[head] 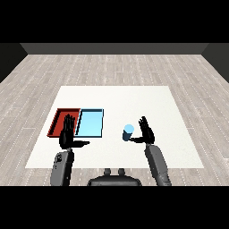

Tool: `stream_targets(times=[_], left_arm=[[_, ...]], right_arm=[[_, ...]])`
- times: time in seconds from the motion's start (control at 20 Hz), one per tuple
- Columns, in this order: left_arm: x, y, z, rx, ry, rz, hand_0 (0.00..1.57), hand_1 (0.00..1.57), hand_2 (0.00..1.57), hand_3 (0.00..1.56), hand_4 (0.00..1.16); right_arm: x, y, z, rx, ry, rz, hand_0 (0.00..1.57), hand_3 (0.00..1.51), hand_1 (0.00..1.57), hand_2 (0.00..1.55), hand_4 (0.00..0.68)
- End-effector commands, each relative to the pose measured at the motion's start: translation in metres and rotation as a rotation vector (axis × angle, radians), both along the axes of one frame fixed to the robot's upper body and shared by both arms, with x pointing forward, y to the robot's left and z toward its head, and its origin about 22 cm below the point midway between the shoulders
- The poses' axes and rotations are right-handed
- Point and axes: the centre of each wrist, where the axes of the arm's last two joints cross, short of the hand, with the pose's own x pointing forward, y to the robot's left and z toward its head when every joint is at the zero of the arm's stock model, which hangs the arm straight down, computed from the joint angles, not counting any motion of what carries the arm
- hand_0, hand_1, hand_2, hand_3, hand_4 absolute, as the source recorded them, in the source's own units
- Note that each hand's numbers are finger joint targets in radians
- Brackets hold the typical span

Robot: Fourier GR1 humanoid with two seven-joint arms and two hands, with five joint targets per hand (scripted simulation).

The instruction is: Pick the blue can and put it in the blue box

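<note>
In the head view, the small light blue cylindrical can (128, 133) stands upright on the white table (134, 100), a little right of centre and well apart from both trays. The black right hand (146, 132) sits just beside it at the can's three o'clock, fingers straight and spread upward, thumb reaching toward the can's base; whether the thumb touches the can cannot be told. The fingers have not curled round the can, so the grasp appears not yet made.

The shallow light blue tray (91, 122) lies at the can's nine o'clock, and the shallow red tray (59, 120) lies touching its far side, farther toward nine o'clock. The black left hand (68, 132) hovers with fingers straight and relaxed, overlapping the red tray.

The likely risk is a tip-over: if the open right hand pushes sideways before the fingers wrap, the upright can may topple or roll toward nine o'clock. A second risk lies in the placing: the trays adjoin, so overshooting toward nine o'clock could land the can in the red one. The left hand near the blue tray's corner could also crowd the drop.
</note>
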Motion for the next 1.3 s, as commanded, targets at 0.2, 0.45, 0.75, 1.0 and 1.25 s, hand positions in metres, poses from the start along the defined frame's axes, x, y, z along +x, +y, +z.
stream_targets(times=[0.2, 0.45, 0.75, 1.0, 1.25], left_arm=[[-0.006, 0.003, 0.006, -0.001, 0.000, -0.014, 0.00, 0.00, 0.00, 0.00, 0.00], [-0.005, -0.001, -0.024, 0.001, -0.010, 0.007, 0.00, 0.00, 0.00, 0.00, 0.00], [0.015, -0.002, 0.001, -0.003, -0.015, -0.003, 0.00, 0.00, 0.00, 0.00, 0.00], [-0.012, 0.008, 0.003, 0.009, -0.012, 0.013, 0.00, 0.00, 0.00, 0.00, 0.00], [-0.003, -0.008, 0.000, 0.019, -0.007, 0.015, 0.00, 0.00, 0.00, 0.00, 0.00]], right_arm=[[-0.005, 0.022, -0.018, 0.007, 0.030, 0.050, 0.00, 0.00, 0.00, 0.00, 0.000], [0.009, 0.030, -0.011, 0.017, 0.045, 0.030, 0.00, 0.00, 0.00, 0.00, 0.000], [0.003, 0.038, -0.010, 0.028, 0.023, 0.057, 0.00, 0.00, 0.00, 0.00, 0.000], [0.019, 0.025, -0.013, 0.035, 0.042, 0.048, 0.00, 0.00, 0.00, 0.00, 0.000], [0.026, 0.034, -0.008, 0.050, 0.026, 0.064, 0.00, 0.00, 0.00, 0.00, 0.000]])
